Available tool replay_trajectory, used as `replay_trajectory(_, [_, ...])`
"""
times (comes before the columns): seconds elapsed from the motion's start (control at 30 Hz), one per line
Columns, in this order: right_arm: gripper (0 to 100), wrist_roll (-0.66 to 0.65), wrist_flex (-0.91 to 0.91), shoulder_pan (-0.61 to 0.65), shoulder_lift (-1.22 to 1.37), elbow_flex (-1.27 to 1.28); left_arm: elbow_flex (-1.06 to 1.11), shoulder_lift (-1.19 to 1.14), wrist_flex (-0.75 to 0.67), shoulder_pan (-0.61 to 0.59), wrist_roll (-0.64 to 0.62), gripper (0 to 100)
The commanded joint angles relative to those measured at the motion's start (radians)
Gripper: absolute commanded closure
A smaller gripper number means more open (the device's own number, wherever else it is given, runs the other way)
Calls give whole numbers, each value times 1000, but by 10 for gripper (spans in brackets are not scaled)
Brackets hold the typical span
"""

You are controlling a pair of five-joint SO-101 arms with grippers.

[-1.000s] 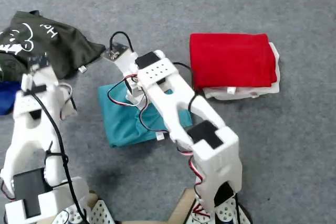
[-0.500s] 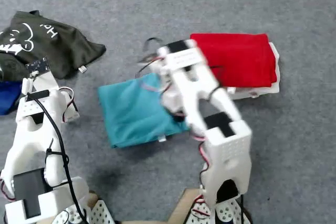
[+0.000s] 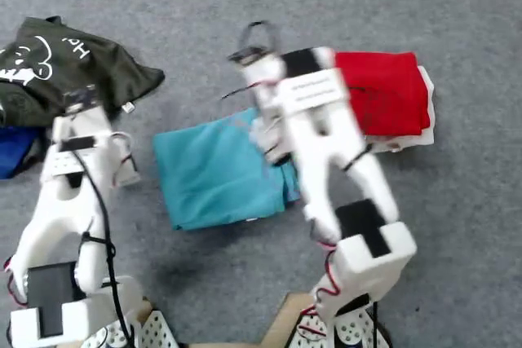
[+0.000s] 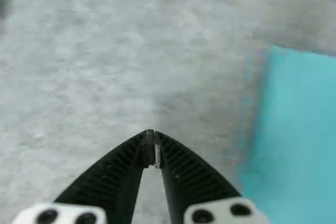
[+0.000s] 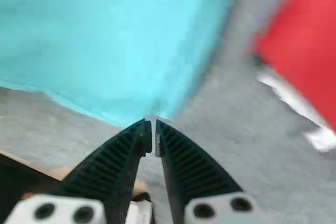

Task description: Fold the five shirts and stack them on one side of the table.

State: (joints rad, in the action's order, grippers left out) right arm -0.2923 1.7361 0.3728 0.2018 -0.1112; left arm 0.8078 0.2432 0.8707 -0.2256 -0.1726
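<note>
Swung toward 3 o'clock since a second back: right arm, off the teal shirt (image 3: 216,173) and partly over the red shirt (image 3: 387,91); left arm nudged toward table centre.

Teal shirt folded, flat at centre of grey table (image 3: 457,226), now mostly uncovered. Red shirt folded at 2 o'clock, stacked on a white shirt (image 3: 408,140) peeking out beneath. Dark green shirt (image 3: 65,63) crumpled at 10 o'clock; blue shirt (image 3: 16,148) just below it at 9 o'clock, at the table's edge. Right gripper (image 5: 150,124): fingers pressed together, nothing between, hanging over the teal shirt's edge with red and white cloth off to one side. Left gripper (image 4: 150,135): fingers likewise together and empty, over bare table just beside the teal shirt.
</note>
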Motion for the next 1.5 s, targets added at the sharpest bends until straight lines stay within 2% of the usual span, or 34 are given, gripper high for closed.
replay_trajectory(0.0, [976, 75, -68, 55, 22, 51, -58, 9, -38, 117, -11, 970])
replay_trajectory(0.1, [976, 92, -153, 14, 105, 130, -74, -40, -92, 157, -12, 970])
replay_trajectory(0.23, [976, 89, -250, -104, 166, 223, -114, -180, -166, 166, -12, 971])
replay_trajectory(0.4, [976, 52, -267, -201, 137, 237, -234, -315, -133, 185, -3, 972])
replay_trajectory(0.73, [973, 58, -107, -144, -157, 154, -248, -318, -114, 171, -3, 972])
replay_trajectory(0.8, [972, 115, -91, -146, -193, 170, -254, -318, -107, 148, -3, 972])
replay_trajectory(0.9, [941, 276, -94, -138, -202, 222, -252, -293, -104, 96, -11, 972])
replay_trajectory(1.03, [779, 463, -189, -69, -202, 326, -183, -172, -115, 61, -12, 972])
replay_trajectory(1.2, [605, 589, -379, -2, -199, 429, -51, -21, -157, 61, -12, 971])
replay_trajectory(1.33, [589, 658, -509, 35, -125, 466, 42, 38, -252, 59, -12, 970])
replay_trajectory(1.47, [589, 684, -571, 28, 36, 453, 61, 54, -255, 59, -12, 970])
